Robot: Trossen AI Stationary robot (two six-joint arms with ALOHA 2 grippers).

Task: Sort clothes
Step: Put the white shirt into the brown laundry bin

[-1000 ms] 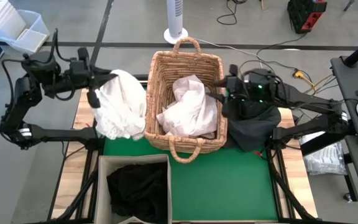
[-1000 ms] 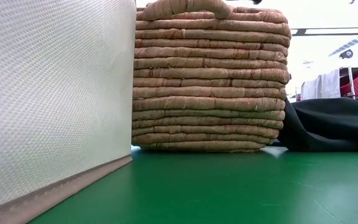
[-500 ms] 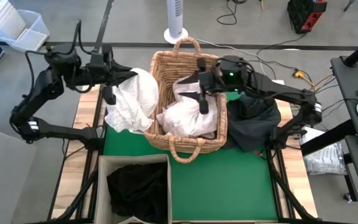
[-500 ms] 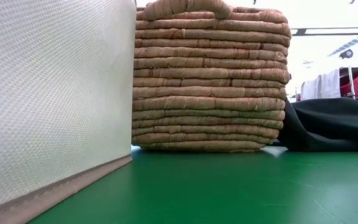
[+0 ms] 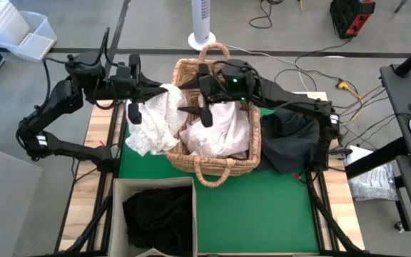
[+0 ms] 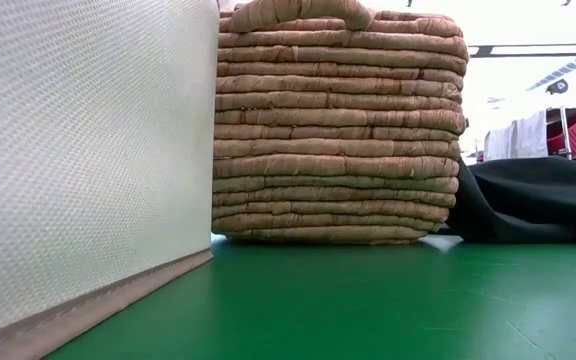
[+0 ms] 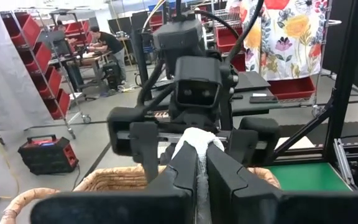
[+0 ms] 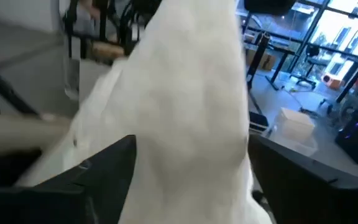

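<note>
Garment (image 5: 152,118) pinched in left gripper (image 5: 164,91); right gripper (image 5: 191,107) spread alongside.

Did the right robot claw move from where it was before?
Yes. In the high view the right gripper went from beside the wicker basket's right rim, above the dark garment, leftward over the basket toward the white garment held by the left gripper.

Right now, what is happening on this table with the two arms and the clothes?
The robot is sorting clothes. The left tool is shut on a white garment, holding it up beside the wicker basket. The right tool is open, its fingers on either side of that same garment, above the basket's left rim. More white clothes lie in the basket, dark clothes in the fabric bin, and a dark garment to the basket's right.
</note>
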